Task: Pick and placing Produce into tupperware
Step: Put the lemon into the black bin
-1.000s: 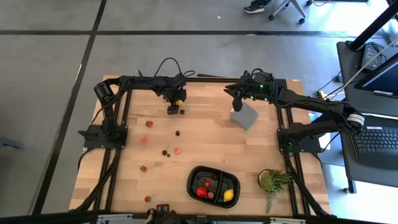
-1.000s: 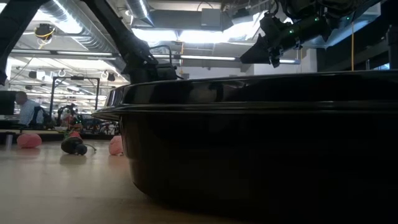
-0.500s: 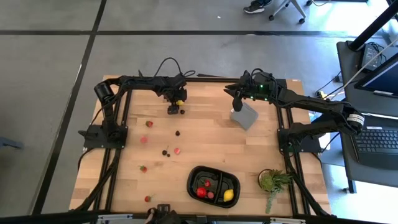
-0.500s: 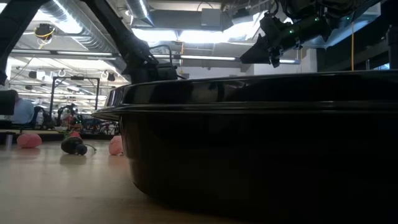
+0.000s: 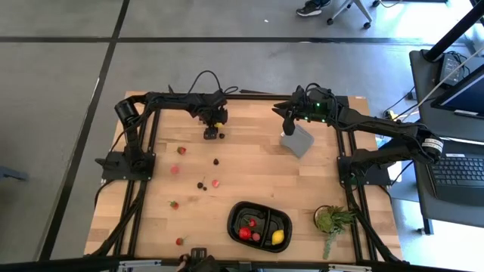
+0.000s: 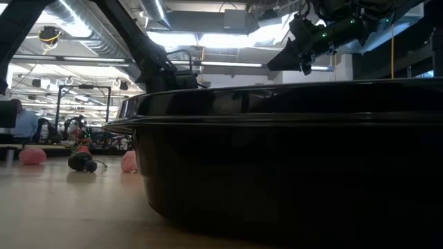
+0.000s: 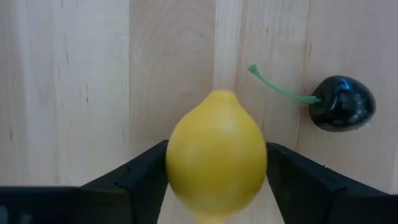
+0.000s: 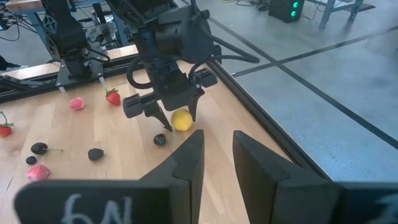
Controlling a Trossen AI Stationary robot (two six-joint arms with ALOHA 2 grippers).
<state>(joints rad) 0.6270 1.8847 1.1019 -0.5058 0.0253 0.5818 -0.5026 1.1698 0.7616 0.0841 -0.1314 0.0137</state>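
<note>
A: Counter [image 5: 249,170] first, then the black tray [image 5: 259,224] near its front edge, a lemon and red pieces already inside.

B: Left gripper [image 7: 214,180]?

A: At the far edge, jaws set either side of a lemon [image 7: 216,152], closing on it for the lift. Dark cherry [image 7: 342,103] just beside.

B: Right gripper [image 5: 288,119]?

A: Jaws partly open, empty, waiting above the grey block [image 5: 297,140].

Grey concrete floor [image 5: 60,113] around the table, crossed by dark seam lines. Office chair base [image 5: 349,10] at far edge. Desk with laptop [image 5: 460,170] beside the table. Low view: open workshop hall, ceiling ducts [image 6: 76,21], strip lights [image 6: 208,38] bright overhead. Blue metal frames [image 8: 68,37] stand behind the table.
</note>
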